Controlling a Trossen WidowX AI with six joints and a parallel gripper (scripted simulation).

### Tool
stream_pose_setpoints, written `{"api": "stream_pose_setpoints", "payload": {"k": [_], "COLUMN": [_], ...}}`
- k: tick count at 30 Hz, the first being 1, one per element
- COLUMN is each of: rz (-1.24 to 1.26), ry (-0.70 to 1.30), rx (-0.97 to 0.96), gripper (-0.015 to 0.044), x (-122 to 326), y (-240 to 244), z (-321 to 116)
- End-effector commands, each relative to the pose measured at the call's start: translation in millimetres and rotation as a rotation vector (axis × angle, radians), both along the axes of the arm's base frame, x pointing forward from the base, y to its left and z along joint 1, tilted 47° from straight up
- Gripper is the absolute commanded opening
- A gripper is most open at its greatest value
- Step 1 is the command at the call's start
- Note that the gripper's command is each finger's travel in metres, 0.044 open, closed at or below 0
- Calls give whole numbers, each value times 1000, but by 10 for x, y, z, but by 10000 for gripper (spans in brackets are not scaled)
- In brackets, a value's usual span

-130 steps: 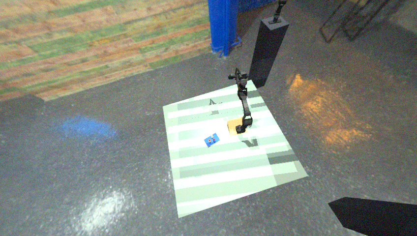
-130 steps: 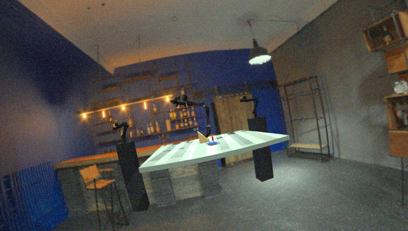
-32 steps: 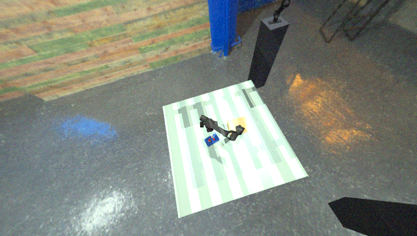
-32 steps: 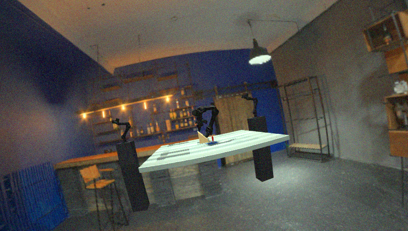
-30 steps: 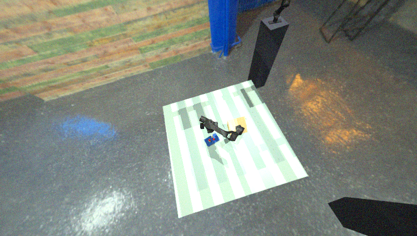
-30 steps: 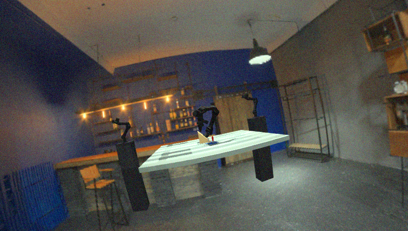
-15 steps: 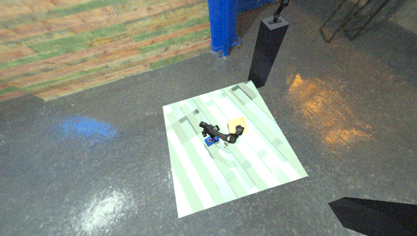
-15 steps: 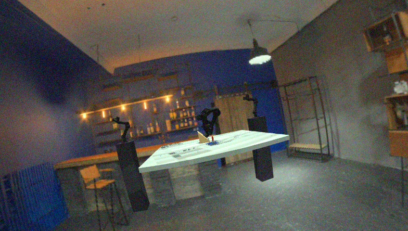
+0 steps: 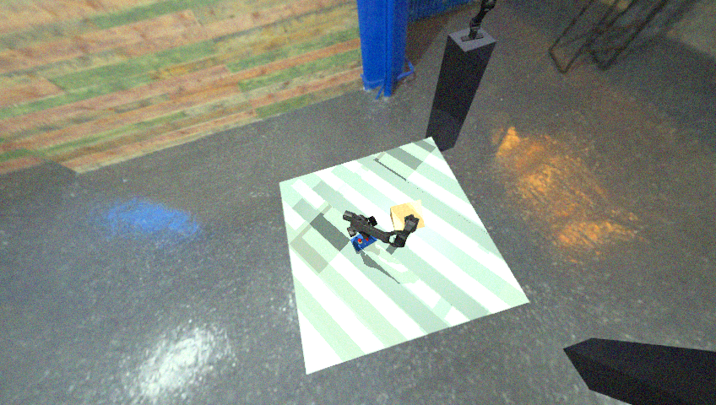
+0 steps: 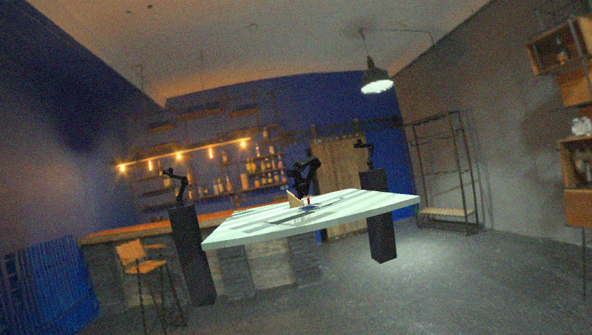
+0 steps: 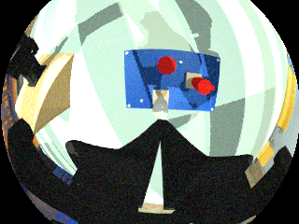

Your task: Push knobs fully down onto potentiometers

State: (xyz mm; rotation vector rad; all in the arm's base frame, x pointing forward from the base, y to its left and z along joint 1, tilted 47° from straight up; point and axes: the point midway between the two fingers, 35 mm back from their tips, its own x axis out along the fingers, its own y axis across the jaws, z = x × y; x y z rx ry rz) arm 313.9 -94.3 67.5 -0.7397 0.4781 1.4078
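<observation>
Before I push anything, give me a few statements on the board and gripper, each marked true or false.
1. The gripper is shut with nothing between its fingers. True.
2. The circuit board is green. False: it is blue.
3. Two red knobs show over the board. True.
4. The tan block stands on top of the board. False: it is beside the board, on the table.
</observation>
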Motion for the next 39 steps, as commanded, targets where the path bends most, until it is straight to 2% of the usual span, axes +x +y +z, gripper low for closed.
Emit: {"api": "stream_pose_setpoints", "payload": {"k": [1,39], "rz": [-3,-3], "ry": [7,7], "rx": [7,7], "gripper": [0,0], "x": [-3,16], "y": [60,182], "z": [-48,-164]}}
